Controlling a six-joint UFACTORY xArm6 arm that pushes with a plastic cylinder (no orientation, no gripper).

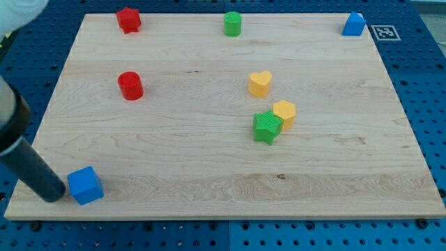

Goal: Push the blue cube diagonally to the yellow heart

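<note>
The blue cube (pixel 86 185) sits near the bottom left corner of the wooden board (pixel 209 160). The yellow heart (pixel 260 84) lies right of the board's middle, far up and to the right of the cube. My tip (pixel 54 195) is at the cube's left side, touching or nearly touching it; the dark rod slants up to the view's left edge.
A green star (pixel 267 127) and a yellow hexagon (pixel 284 113) sit together just below the heart. A red cylinder (pixel 130 86) is at left, a red star (pixel 128 19) top left, a green cylinder (pixel 233 24) top middle, a blue block (pixel 354 24) top right.
</note>
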